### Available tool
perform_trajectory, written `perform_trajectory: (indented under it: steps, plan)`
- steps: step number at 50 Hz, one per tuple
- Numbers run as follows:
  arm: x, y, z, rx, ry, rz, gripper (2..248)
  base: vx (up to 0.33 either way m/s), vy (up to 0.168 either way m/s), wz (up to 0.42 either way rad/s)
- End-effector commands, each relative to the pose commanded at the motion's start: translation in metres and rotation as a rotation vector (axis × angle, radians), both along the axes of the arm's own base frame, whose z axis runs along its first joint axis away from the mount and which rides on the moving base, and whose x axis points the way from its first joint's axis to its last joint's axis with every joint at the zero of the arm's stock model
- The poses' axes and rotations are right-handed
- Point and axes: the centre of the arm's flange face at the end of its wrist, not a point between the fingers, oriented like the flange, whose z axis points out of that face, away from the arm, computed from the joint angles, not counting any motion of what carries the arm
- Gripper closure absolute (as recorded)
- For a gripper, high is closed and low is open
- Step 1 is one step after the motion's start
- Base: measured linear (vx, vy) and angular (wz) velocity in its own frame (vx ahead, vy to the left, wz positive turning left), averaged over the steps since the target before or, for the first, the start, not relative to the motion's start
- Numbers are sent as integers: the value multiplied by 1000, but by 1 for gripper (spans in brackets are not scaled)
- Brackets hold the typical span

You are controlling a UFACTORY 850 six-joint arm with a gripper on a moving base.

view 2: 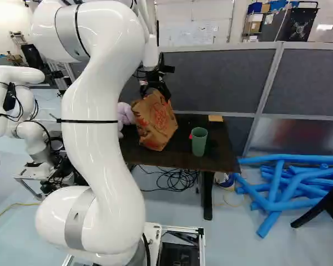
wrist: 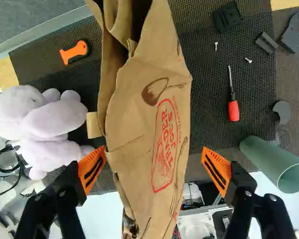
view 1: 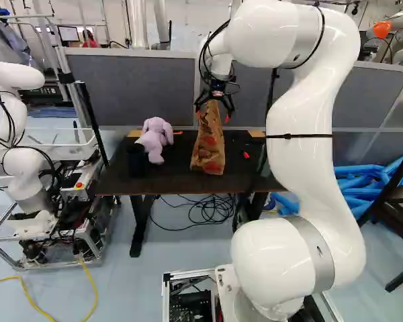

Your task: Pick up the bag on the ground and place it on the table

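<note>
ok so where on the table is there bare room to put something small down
The best bare patch of tabletop is the strip between the paper bag and the red screwdriver; a smaller one lies between screwdriver and round grey part. It's crowded around the plush toy and black container, and among the dark parts and screws.

Brown paper bag (view 2: 155, 124), creased, red print on side, upright with slight tilt, on dark-topped desk (view 1: 174, 180), near front edge.
</note>
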Motion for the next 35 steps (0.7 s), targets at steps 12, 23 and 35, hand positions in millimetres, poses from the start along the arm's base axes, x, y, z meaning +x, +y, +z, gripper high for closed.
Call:
perform_trajectory:
  steps: [12, 23, 35]
  plan:
    - [-7, 3, 18, 0, -21, 6, 3, 0, 0, 0]
    - [-16, 6, 34, 1, -16, 10, 3, 0, 0, 0]
    - [-28, 6, 51, 1, 10, 13, 3, 0, 0, 0]
